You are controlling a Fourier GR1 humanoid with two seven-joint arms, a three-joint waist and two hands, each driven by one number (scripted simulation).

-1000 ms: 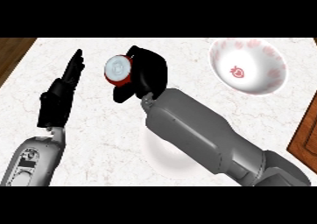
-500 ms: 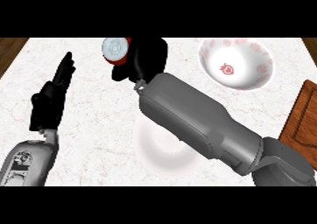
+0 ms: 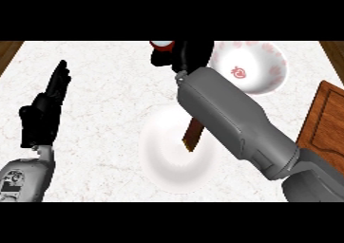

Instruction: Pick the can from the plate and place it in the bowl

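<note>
Can off plate, apparently clasped in curled right hand; bowl adjacent, drop pending. Left hand straight-fingered, holds nothing.

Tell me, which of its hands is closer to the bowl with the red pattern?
The right. The right hand sits just left of the bowl, fingers curled round the can. The left hand rests open far across the counter, at the view's left.

My black right hand holds a red-and-white can, my left hand black on a grey forearm; white bowl with red markings, plain white plate, pale marbled desk, brown wooden board.
</note>
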